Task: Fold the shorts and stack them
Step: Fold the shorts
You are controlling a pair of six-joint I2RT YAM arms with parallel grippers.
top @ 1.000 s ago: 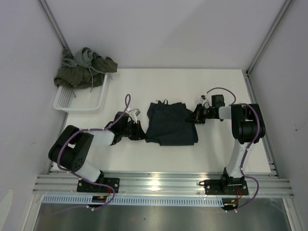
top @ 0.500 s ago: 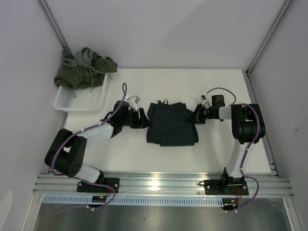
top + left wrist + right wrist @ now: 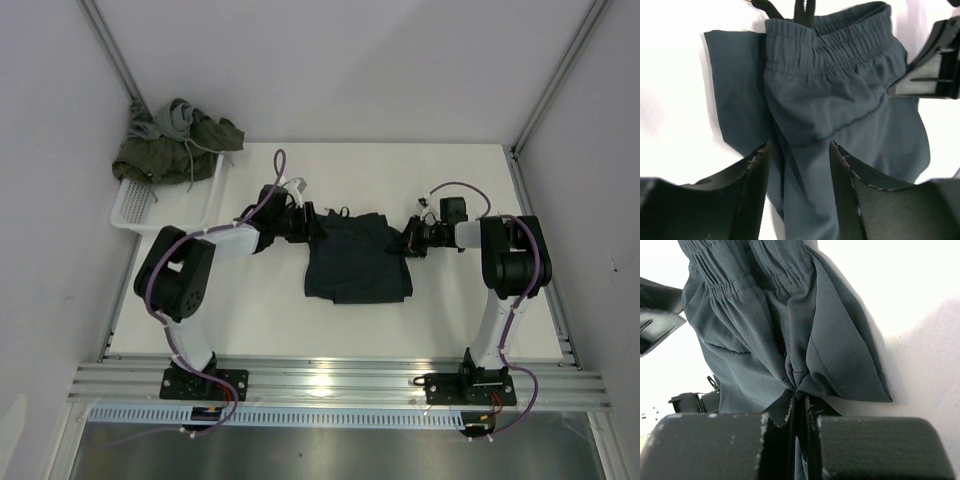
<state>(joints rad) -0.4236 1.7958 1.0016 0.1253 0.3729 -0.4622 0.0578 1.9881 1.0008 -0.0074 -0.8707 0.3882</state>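
Observation:
The dark navy shorts (image 3: pixel 355 260) lie folded in the middle of the table, waistband toward the back. My left gripper (image 3: pixel 310 226) is at their upper left corner, open, its fingers (image 3: pixel 757 185) spread over the navy shorts (image 3: pixel 840 100) with nothing pinched. My right gripper (image 3: pixel 406 240) is shut on the right edge of the navy shorts (image 3: pixel 765 325), the cloth bunched between its jaws. Olive green shorts (image 3: pixel 160 155) and light grey shorts (image 3: pixel 178 118) are heaped over the back of the basket.
A white mesh basket (image 3: pixel 165 205) stands at the back left of the table, against the left wall. Metal frame posts rise at the back corners. The table (image 3: pixel 330 325) shows bare white in front of the navy shorts.
My left gripper let go and opened, then swung from the near left side of the navy shorts back and right to their upper left corner. The right gripper has kept its hold.

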